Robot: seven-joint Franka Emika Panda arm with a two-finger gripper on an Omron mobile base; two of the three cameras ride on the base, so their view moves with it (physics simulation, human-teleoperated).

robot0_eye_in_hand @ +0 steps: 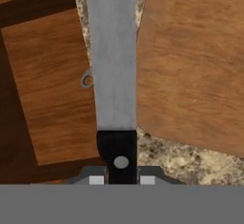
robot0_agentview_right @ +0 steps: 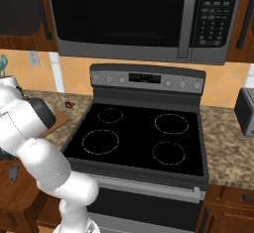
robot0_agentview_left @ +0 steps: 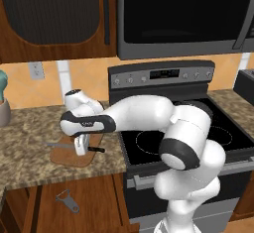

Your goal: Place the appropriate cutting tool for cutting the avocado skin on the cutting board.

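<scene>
Hand view: the tool (robot0_eye_in_hand: 121, 180) grips the knife (robot0_eye_in_hand: 113, 56) by its black handle, blade pointing away alongside the cutting board (robot0_eye_in_hand: 190, 61) near the counter's front edge.

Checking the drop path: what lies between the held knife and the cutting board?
Nothing: in the hand view, the knife hangs beside the cutting board, over bare speckled counter edge.

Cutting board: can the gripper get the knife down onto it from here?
Probably yes. The gripper is shut on the knife low over the cutting board, with nothing showing in between. In the hand view the blade runs along the board's edge, so it may land partly off.
</scene>
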